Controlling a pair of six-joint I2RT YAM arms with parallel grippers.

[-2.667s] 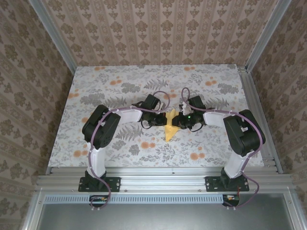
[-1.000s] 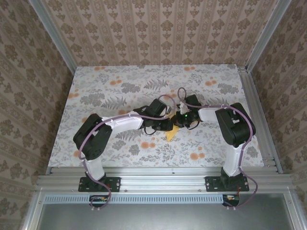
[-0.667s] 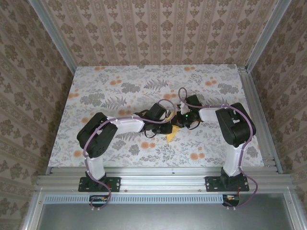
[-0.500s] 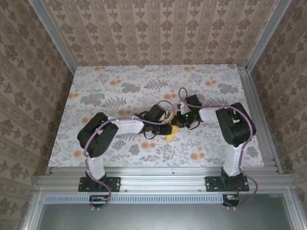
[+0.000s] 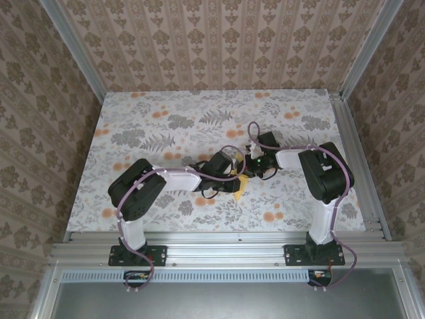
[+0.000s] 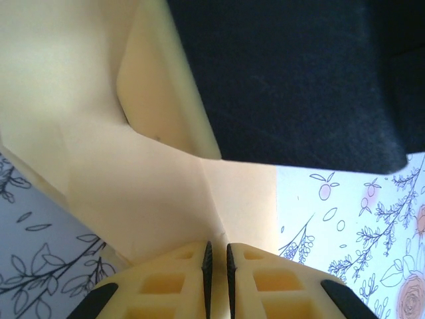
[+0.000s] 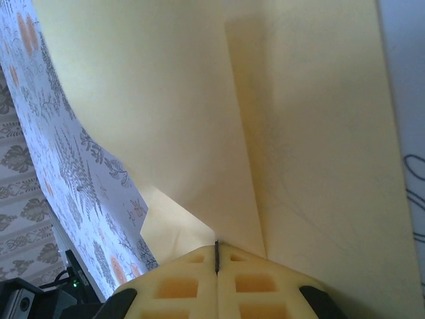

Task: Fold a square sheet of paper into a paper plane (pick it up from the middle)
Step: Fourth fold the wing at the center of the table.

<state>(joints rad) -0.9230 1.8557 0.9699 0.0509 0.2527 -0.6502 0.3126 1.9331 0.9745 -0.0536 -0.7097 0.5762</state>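
Observation:
The square sheet of paper [image 5: 240,185] is pale yellow and folded into layered flaps. It sits at the table's middle, mostly hidden under both grippers. My left gripper [image 5: 233,181] reaches in from the left. In the left wrist view the paper [image 6: 133,166] shows a centre crease running into the left gripper [image 6: 216,256], whose pads stand a sliver apart with the crease between them. My right gripper [image 5: 250,171] comes in from the right. In the right wrist view it [image 7: 216,256] is shut tight on a folded edge of the paper [image 7: 199,100].
The table [image 5: 153,126] has a white cloth with grey leaves and orange flowers, and is walled by patterned panels. An aluminium rail [image 5: 219,249] runs along the near edge. The dark body of the right arm [image 6: 299,80] looms just beyond the left fingers.
The left arm has stretched further right and lower, its gripper sliding over the paper and covering more of it. The left jaws widened slightly. The right gripper barely moved.

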